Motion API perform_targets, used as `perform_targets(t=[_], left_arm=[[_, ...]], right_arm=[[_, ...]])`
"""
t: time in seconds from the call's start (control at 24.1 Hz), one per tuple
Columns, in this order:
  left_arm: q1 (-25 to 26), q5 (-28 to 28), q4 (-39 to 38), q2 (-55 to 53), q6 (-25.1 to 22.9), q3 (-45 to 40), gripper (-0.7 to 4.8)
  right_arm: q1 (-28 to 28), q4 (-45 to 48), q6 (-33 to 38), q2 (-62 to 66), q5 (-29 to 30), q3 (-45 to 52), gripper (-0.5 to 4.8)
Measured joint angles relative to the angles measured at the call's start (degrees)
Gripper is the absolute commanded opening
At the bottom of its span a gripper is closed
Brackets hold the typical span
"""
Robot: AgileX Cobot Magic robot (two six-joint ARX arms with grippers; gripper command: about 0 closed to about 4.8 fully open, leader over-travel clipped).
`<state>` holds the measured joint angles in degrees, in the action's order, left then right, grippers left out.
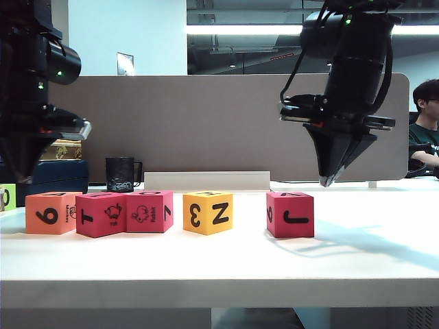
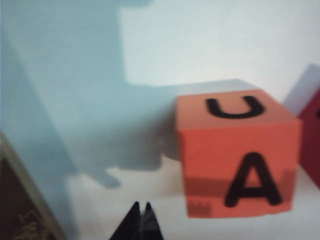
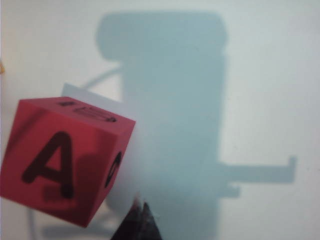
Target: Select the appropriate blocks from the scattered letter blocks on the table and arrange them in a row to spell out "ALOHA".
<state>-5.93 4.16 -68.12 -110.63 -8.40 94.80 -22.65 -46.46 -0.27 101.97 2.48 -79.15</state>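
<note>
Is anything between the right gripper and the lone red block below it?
Nothing visible. The shut right gripper hangs above the table, just behind and right of the red block, with only open air between them.

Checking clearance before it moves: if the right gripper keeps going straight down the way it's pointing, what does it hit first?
Probably bare table. The shut right gripper points down beside the lone magenta block, on its right, not over it. Depth is uncertain, so a graze is possible.
</note>
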Motion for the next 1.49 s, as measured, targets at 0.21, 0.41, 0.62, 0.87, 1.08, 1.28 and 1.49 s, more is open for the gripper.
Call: perform_targets(t=[0.21,0.41,0.62,0.87,1.08,1.28,1.49], left_arm=[[0.0,1.0,1.5,0.0,0.0,-0.1,-0.06],[0.0,1.0,4.1,0.0,0.0,-1.3,-0.06],[0.0,1.0,6.3,0.0,0.0,-3.5,-0.06],[0.0,1.0,8.7,0.0,0.0,-5.6,-0.06],[0.0,0.2,10.2,0.0,0.0,-6.8,-0.06],[0.0,-2.1,10.3,0.0,0.0,-6.9,-0.06],[-0.5,-6.5,10.5,0.0,-0.2,-6.9,-0.06]], right_arm=[[0.2,0.5,0.0,1.0,-3.6,0.1,-0.05],[2.1,1.6,0.0,1.1,-4.4,0.1,-0.05],[2.0,1.6,0.0,2.5,-3.8,0.1,-0.05],[2.0,2.1,0.9,3.6,-0.7,0.1,-0.05],[1.6,3.6,1.5,4.6,2.0,0.1,-0.05],[1.5,4.0,1.6,5.2,3.5,0.1,-0.05],[1.5,4.4,1.7,5.2,3.8,0.1,-0.05]])
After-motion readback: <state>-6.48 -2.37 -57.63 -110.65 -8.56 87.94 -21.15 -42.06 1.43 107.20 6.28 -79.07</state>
